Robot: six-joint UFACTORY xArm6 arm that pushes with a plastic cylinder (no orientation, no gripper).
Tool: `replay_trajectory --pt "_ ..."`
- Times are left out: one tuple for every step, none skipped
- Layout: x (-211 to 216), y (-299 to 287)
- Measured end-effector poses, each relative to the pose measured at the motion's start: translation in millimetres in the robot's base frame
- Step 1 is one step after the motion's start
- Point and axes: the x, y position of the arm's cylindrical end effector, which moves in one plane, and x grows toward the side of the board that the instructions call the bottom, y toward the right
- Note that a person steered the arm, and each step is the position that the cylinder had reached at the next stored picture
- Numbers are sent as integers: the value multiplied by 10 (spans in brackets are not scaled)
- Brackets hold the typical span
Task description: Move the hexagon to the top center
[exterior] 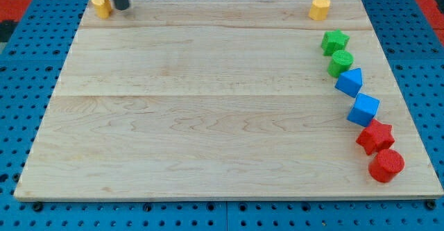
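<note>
A yellow hexagon [319,7] stands at the view's top right, near the board's top edge. My tip [122,7] is at the view's top left, far to the left of the hexagon. It is right beside a second yellow block [101,5], on that block's right side. That block's shape is not clear, and I cannot tell whether the tip touches it.
Down the right edge of the wooden board [208,120] runs a curved line of blocks: a green star [334,41], a green round block [340,62], a blue triangular block [350,82], a blue cube [363,109], a red star [375,135] and a red cylinder [386,165].
</note>
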Motion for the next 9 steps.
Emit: replay_trajectory --pt "-9 656" --pt "-9 735" --pt "-8 768" --pt "-8 768" --pt "-8 776" --pt "-8 775" --pt "-9 763" --pt "-9 750" --pt "-22 686"
